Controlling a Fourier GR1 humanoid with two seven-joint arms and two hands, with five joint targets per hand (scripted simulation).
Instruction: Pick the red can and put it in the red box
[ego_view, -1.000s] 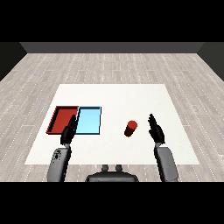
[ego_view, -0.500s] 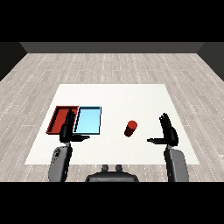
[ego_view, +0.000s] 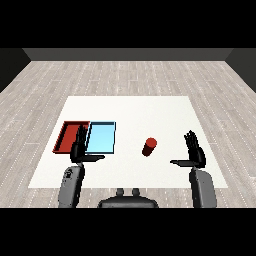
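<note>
The red can (ego_view: 149, 147) stands upright on the white table (ego_view: 130, 115), right of centre. My right hand (ego_view: 194, 152) hovers to the can's right, a clear gap away, fingers straight and thumb stretched toward the can; it is open and holds nothing. The red tray (ego_view: 68, 136) lies at the left, touching the light blue tray (ego_view: 102, 137) beside it. My left hand (ego_view: 79, 148) is raised over the near edge where the two trays meet, open, thumb pointing right.
Both grey forearms (ego_view: 71, 184) come in from the lower corners. The table's near edge runs beneath the forearms. Grey wooden floor surrounds the table.
My right hand has moved rightward and slightly nearer, away from the can, and its thumb has spread out. The left thumb has spread out too, and the can has not moved.
</note>
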